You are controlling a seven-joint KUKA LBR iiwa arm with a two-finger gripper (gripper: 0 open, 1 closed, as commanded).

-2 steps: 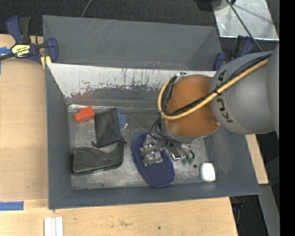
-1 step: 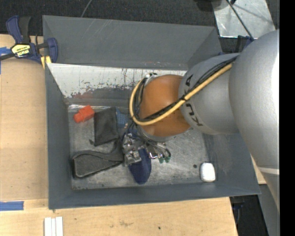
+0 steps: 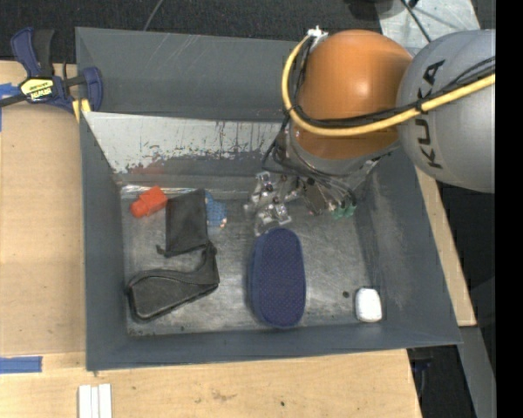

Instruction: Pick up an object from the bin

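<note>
One end effector (image 3: 268, 203) hangs low over the middle of the grey bin (image 3: 105, 259), just past the far tip of a dark blue oval pad (image 3: 277, 279). We cannot tell whether it is open or closed, or whether it touches the pad. Nearest us, a small white lump (image 3: 368, 305) sits in the near right corner, well apart from the rest. To the left, a black folded pouch (image 3: 173, 291) lies along the near side, with a dark grey cloth (image 3: 185, 222) just beyond it. Farther still, a small blue piece (image 3: 214, 212) and an orange piece (image 3: 148, 201) lie on either side of the cloth. The arm's orange cover (image 3: 353, 85) hides part of the bin's far wall behind the end effector.
</note>
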